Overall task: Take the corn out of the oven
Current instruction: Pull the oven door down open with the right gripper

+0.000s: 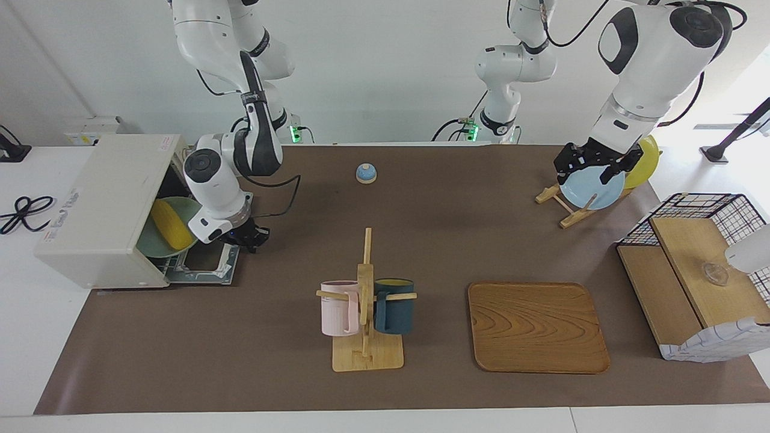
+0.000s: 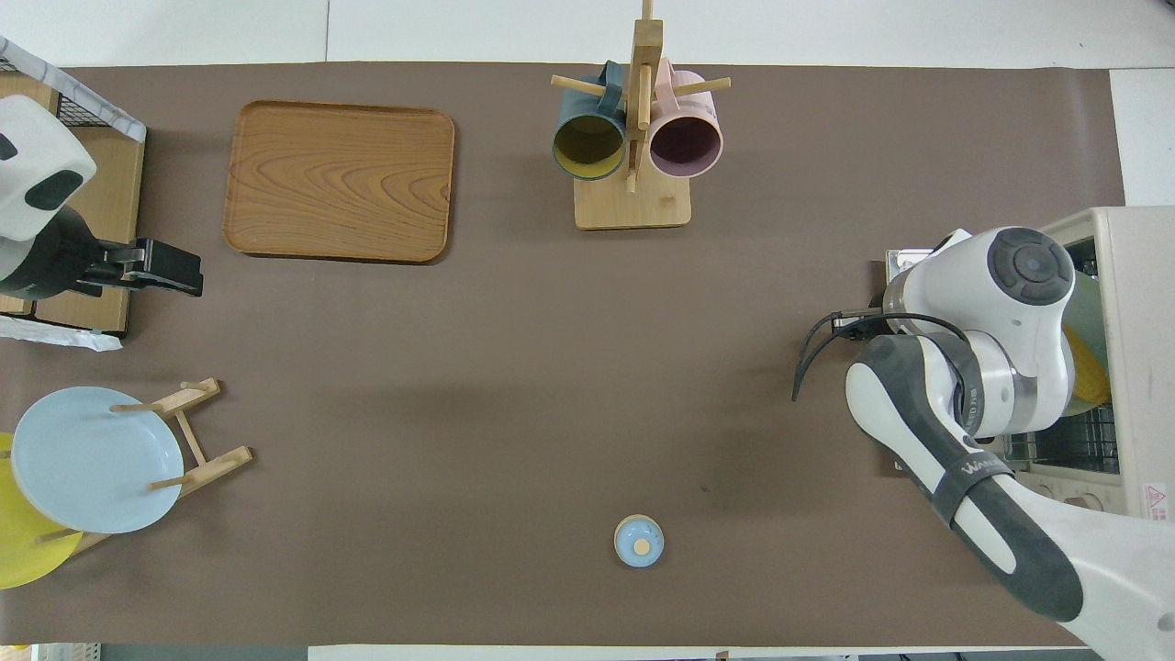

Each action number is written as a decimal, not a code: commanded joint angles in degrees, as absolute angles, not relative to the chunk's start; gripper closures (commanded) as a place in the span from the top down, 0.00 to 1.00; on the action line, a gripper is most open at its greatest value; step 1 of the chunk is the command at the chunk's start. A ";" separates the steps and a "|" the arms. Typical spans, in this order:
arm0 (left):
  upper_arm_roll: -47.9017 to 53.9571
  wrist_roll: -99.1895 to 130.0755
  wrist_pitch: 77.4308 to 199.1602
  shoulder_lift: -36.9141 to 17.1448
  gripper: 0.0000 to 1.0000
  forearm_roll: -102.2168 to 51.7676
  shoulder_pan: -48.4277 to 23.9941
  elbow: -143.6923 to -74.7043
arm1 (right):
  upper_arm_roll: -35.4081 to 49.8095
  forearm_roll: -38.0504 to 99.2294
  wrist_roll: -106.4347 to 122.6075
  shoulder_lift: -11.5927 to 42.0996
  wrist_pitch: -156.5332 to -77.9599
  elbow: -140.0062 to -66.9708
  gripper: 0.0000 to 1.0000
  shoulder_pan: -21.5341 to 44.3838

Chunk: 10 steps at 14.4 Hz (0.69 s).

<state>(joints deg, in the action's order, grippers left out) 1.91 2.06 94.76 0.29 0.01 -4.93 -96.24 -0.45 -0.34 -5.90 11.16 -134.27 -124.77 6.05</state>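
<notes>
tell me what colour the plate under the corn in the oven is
Pale green. The plate under the corn shows best in the facing view.

The corn (image 1: pixel 171 224) is bright yellow on a pale green plate (image 1: pixel 157 245). The oven (image 1: pixel 102 207) is off-white. Brown covers the table (image 1: pixel 481 240).
</notes>
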 commanded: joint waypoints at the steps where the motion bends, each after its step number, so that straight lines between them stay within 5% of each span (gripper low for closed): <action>1: 1.93 1.76 95.10 1.49 1.00 -0.70 -4.48 -97.29 | -0.88 -0.44 -8.00 11.08 -130.89 -121.83 0.00 7.82; 6: 1.85 1.76 95.10 1.49 1.00 -0.70 -4.48 -97.21 | -1.14 -1.93 -7.21 7.49 -117.01 -114.61 0.00 6.95; 10: 1.85 1.76 95.10 1.49 1.00 -0.70 -4.48 -97.21 | -1.49 -3.08 -1.97 4.31 -112.76 -116.36 0.31 -0.94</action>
